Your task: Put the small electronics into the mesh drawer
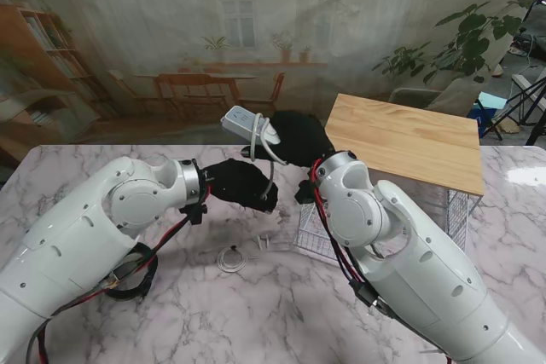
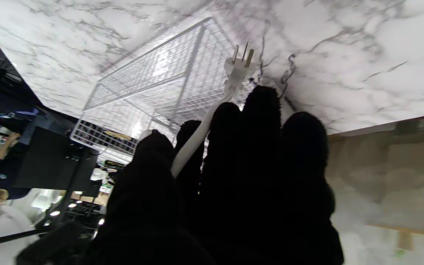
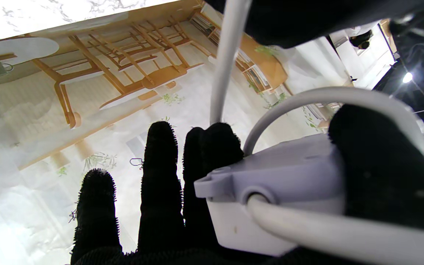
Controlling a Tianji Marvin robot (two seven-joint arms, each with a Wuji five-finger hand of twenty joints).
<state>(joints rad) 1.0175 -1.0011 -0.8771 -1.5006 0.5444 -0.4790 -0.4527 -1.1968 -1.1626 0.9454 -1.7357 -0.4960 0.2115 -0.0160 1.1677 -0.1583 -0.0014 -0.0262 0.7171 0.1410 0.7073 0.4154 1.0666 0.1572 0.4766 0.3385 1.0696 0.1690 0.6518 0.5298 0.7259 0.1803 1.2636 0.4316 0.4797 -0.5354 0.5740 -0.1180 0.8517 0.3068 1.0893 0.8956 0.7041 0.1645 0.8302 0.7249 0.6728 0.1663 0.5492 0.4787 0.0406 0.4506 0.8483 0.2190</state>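
Observation:
My right hand (image 1: pixel 300 138), in a black glove, is shut on a white power strip (image 1: pixel 243 124) held up above the table; the right wrist view shows its grey-white body (image 3: pixel 278 184) pressed between thumb and fingers, with its cord (image 3: pixel 226 55) looping away. My left hand (image 1: pixel 241 183), also black-gloved, is shut on that white cord (image 1: pixel 270 172); in the left wrist view the cord (image 2: pixel 193 143) runs between the fingers and ends in a white plug (image 2: pixel 238 70) with bare prongs. The white mesh drawer (image 1: pixel 314 232) lies under my right forearm, and appears as a wire basket (image 2: pixel 153 84) beyond the plug.
A wooden board (image 1: pixel 408 138) covers the frame over the drawer at the right. A small coiled cable (image 1: pixel 231 258) lies on the marble table (image 1: pixel 213 313) nearer to me, with a small white item (image 1: pixel 275 243) beside the drawer.

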